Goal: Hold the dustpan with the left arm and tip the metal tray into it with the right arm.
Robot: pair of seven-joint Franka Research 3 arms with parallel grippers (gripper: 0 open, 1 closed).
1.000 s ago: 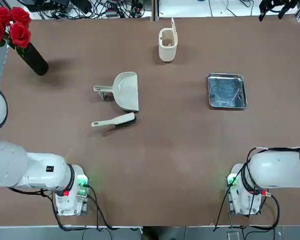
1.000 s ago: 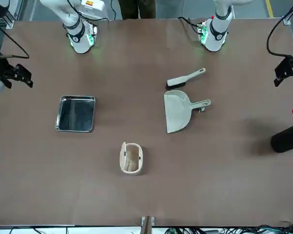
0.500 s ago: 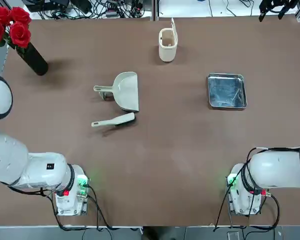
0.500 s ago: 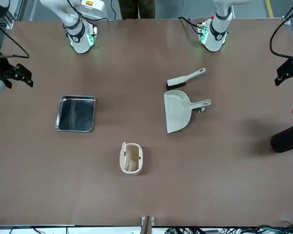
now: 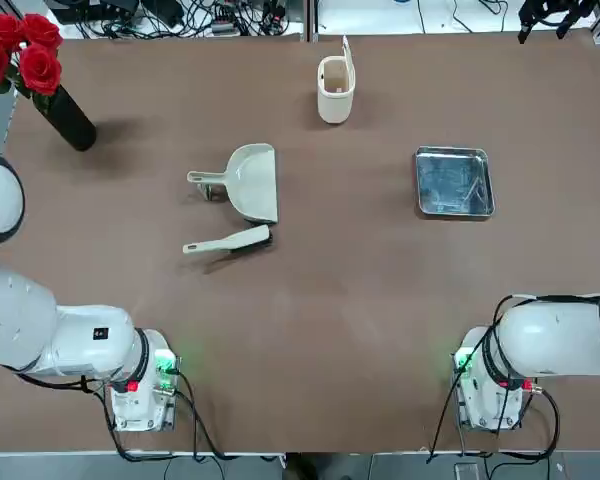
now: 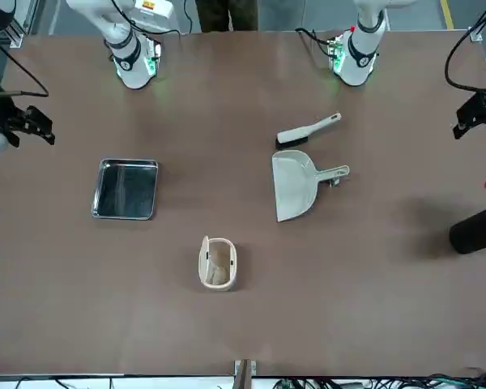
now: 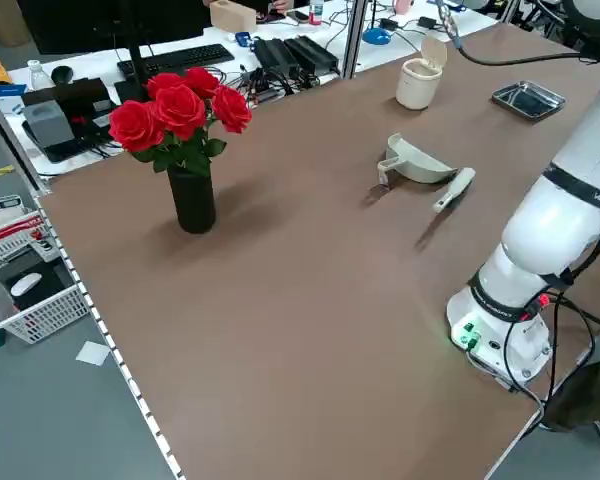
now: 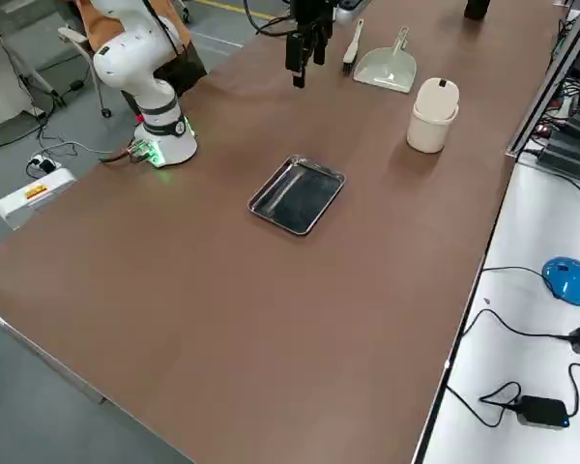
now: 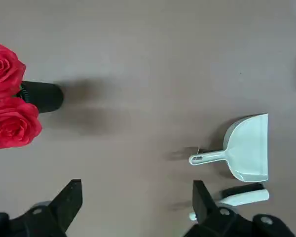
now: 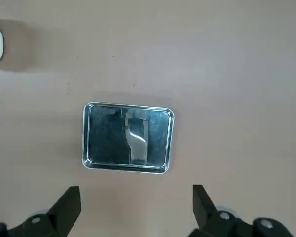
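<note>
Dustpan (image 5: 252, 181): flat on counter (image 5: 340, 300), handle free for gripping.
Metal tray (image 5: 453, 182): untouched, well apart.
Left claw (image 9: 137, 207): spread wide, empty.
Right claw (image 10: 136, 210): spread wide, empty.

My left gripper (image 9: 135, 207) hangs high above the table, pointing straight down, fingers spread wide — nothing between them. My right gripper (image 10: 135, 210) hangs the same way on its own side — empty, fingers wide apart.

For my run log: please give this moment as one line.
left gripper: open, empty | right gripper: open, above tray | dustpan: untouched
</note>
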